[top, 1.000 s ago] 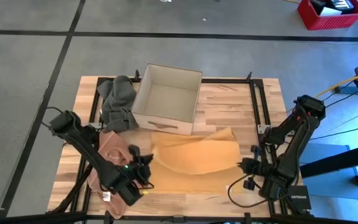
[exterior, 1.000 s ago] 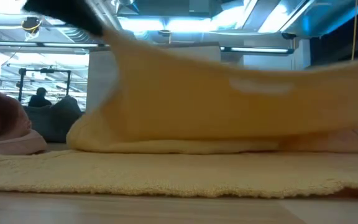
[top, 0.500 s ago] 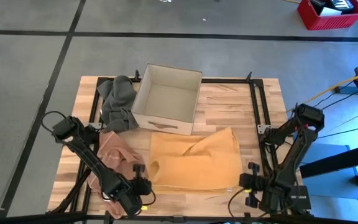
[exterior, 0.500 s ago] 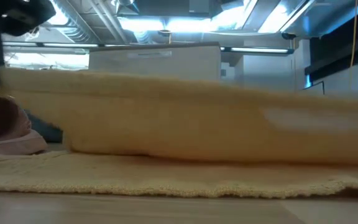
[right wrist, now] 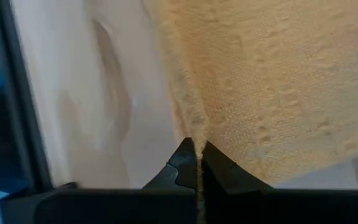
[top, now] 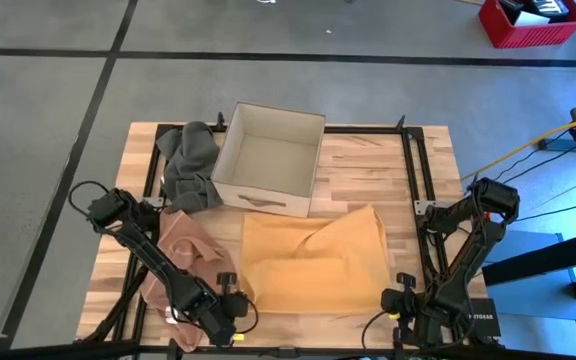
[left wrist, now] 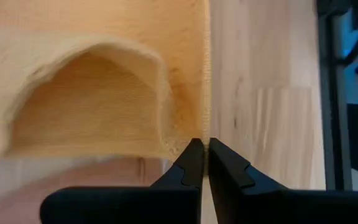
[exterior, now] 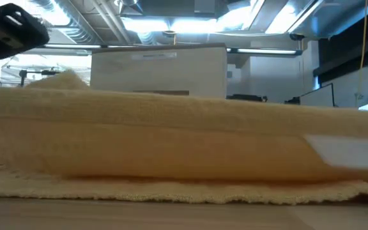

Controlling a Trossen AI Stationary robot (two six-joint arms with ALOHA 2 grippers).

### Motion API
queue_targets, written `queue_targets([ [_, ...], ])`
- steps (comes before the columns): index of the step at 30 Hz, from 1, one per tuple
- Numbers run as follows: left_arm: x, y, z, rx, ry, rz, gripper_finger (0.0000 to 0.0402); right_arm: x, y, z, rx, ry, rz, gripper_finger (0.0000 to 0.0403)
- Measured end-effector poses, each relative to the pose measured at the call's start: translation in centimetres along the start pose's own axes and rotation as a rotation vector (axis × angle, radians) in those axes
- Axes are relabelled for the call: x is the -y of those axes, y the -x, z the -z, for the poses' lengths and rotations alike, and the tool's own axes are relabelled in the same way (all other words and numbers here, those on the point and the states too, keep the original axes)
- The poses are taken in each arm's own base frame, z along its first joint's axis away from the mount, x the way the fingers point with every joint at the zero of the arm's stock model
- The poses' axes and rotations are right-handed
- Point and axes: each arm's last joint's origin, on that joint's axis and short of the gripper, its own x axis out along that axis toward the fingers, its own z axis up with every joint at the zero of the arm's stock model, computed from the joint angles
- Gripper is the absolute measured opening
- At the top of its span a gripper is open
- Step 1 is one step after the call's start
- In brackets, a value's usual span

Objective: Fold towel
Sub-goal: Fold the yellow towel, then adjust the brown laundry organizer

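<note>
towel pinched at two near corners

high view: the yellow towel (top: 313,268) is spread between the left hand (top: 230,308) and the right hand (top: 396,303), its doubled near edge pinched at each corner. the box (top: 268,160) beyond the towel looks empty.

low view: a soft, thick fold is seen lying on the worktop (exterior: 171,217).

left wrist view: fingers are closed on a towel corner.

right wrist view: the same is shown; limp cloth is judged best held by corners.
</note>
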Motion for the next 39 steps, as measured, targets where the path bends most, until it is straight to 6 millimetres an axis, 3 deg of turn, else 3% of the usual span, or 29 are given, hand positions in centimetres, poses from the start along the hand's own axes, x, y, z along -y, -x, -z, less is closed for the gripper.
queue_targets([
  [4, -0.7, 0.0, 0.0, -0.033, 0.101, -0.035, 0.0016, 0.2, -0.3, 0.1, -0.013, -0.018, 0.024, 0.0019],
  [8, -1.4, -0.2, -0.1, -0.103, 0.206, -0.027, 0.0069, 0.1, -0.2, -0.4, -0.104, -0.048, 0.005, 0.0075],
  [14, -1.2, 1.5, -1.6, -0.290, 0.318, 0.237, 0.0139, -1.1, 2.7, -2.4, -0.365, -0.116, -0.178, 0.0157],
  [17, -1.3, 3.5, -2.6, -0.189, 0.271, 0.250, 0.0148, -1.3, 4.3, -4.3, -0.288, -0.089, -0.221, 0.0178],
  [21, -2.5, 6.5, -3.9, 0.115, 0.158, 0.085, 0.0150, -0.5, 5.3, -7.3, 0.066, 0.090, -0.141, 0.0186],
  [27, -4.8, 9.0, -5.1, 0.411, 0.027, -0.277, 0.0150, 1.1, 6.4, -12.9, 0.503, 0.382, 0.206, 0.0184],
  [33, -8.6, 9.0, -6.8, 0.415, -0.002, -0.499, 0.0150, 4.1, 9.1, -20.4, 0.586, 0.527, 0.473, 0.0183],
  [39, -12.3, 9.8, -7.5, 0.329, 0.007, -0.547, 0.0150, 10.1, 12.5, -27.5, 0.578, 0.456, 0.516, 0.0183],
])
